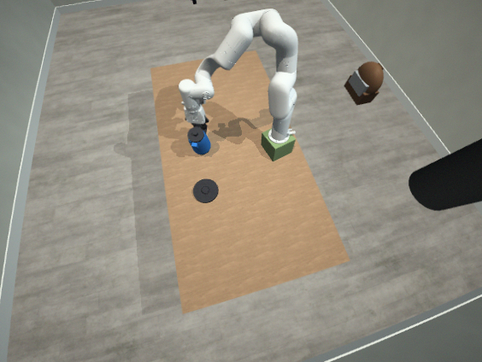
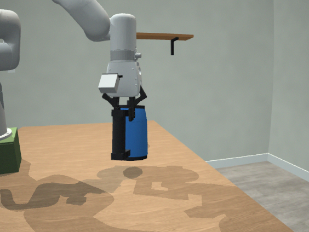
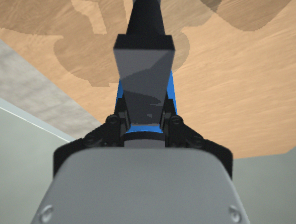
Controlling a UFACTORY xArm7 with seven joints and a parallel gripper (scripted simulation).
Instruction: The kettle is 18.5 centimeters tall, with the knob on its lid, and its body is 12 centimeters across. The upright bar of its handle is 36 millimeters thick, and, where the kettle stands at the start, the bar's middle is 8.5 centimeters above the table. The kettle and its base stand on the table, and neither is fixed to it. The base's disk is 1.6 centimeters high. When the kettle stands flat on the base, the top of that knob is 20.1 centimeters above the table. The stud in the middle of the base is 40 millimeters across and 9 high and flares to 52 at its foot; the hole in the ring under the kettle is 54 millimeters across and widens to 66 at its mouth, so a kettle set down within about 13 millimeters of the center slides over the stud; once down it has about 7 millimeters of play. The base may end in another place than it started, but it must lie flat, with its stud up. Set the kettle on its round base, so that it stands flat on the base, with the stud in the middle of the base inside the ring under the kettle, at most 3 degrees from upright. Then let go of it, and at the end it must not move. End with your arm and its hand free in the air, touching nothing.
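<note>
- Table [image 1: 256, 213] [image 2: 82, 142] [image 3: 240, 100]: wood top, long left and right edges in top view; kettle and base are both on the left-edge side.
- Arm [image 1: 283, 94] [image 2: 123, 35]: white, rises at the right edge, arches over the far part of the table, comes down near the left edge. Last section about vertical in exterior view.
- Green block [image 1: 278, 150] [image 2: 9, 156]: under the arm's foot, at the right edge.
- Kettle [image 1: 202, 144] [image 2: 138, 134] [image 3: 171, 92]: blue body, black bottom rim, off the table, above the far half near the left edge. Looks about upright, exact tilt can't tell. Hangs below the hand, body to one side of the fingers, handle bar to the other in exterior view.
- Gripper [image 1: 200, 128] [image 2: 124, 110] [image 3: 145, 97]: points down, closed on the top of the kettle's handle, a finger on each side. Palm sits above the lid level.
- Handle [image 2: 119, 134] [image 3: 145, 85]: black, bar roughly vertical, runs down from the hand beside the body.
- Round base [image 1: 205, 197]: black, lies flat, stud up, near the left edge, closer than the kettle to the near left corner. Well apart from the hand, kettle not on it.
- Lid [image 1: 191, 136]: black, on top of the kettle, just beside the fingers in top view.
- Knob [image 1: 196, 134]: small, middle of the lid.
</note>
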